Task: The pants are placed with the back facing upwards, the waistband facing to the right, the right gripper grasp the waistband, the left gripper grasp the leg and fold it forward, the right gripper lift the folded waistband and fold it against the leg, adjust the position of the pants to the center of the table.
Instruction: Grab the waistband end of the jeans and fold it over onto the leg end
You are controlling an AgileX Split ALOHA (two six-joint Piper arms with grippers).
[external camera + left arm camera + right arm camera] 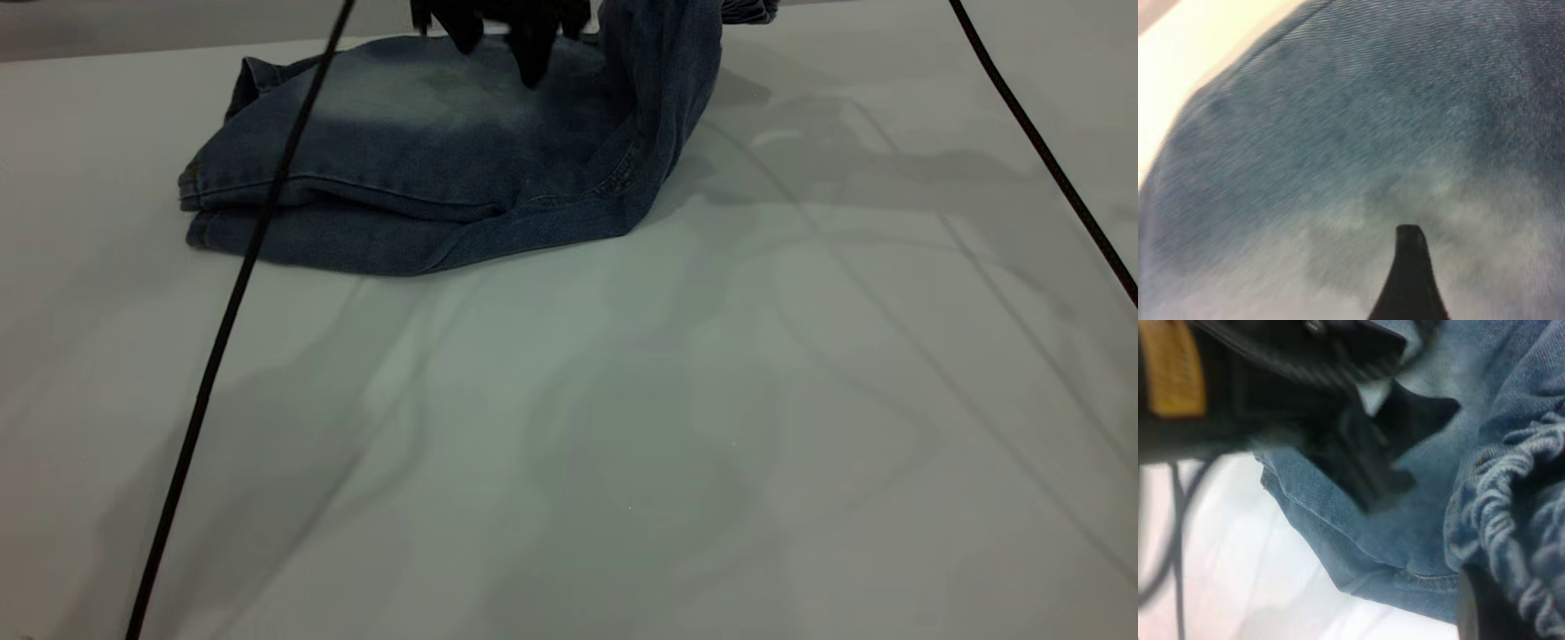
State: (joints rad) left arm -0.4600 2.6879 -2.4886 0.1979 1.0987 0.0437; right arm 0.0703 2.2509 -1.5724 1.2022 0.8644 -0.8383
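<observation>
Lying folded on table, pants, waistband lifted

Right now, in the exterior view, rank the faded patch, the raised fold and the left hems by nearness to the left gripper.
1. faded patch, directly under the left gripper.
2. raised fold, to its right.
3. hems, far left end.

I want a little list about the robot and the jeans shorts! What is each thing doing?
pants: blue denim shorts, folded lengthwise, lying at the far side of the table
waistband: ruffled elastic denim band, lifted off the table at the right
table: plain pale grey tabletop
left gripper: black fingers poised just over the faded patch, open
right gripper: shut on the waistband
cables: two black cables crossing the view
</observation>
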